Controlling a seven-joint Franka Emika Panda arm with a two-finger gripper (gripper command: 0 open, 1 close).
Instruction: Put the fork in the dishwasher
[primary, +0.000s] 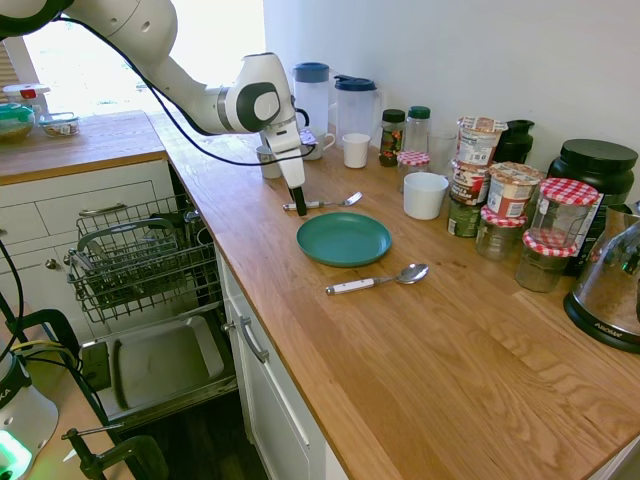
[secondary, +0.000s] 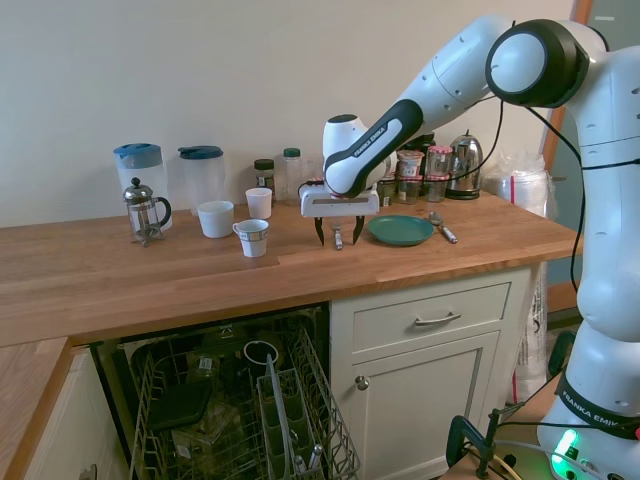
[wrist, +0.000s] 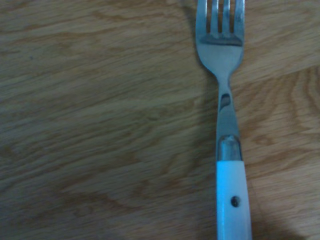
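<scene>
The fork (primary: 327, 203) lies flat on the wooden counter just behind the green plate (primary: 343, 238), white handle toward the counter's front edge. In the wrist view the fork (wrist: 226, 95) fills the frame, tines and white handle sharp and close. My gripper (secondary: 339, 235) is down at the counter, open, with one finger on each side of the fork's handle. From the other side the gripper (primary: 298, 207) stands at the handle end. The dishwasher (primary: 140, 262) is open below the counter, its grey wire rack pulled out over the dropped door (primary: 160, 365).
A white-handled spoon (primary: 375, 281) lies in front of the plate. White cups (secondary: 252, 238), two pitchers (primary: 312, 92), a French press (secondary: 145, 210) and several jars (primary: 512, 190) line the back of the counter. White drawers (secondary: 430, 320) flank the dishwasher.
</scene>
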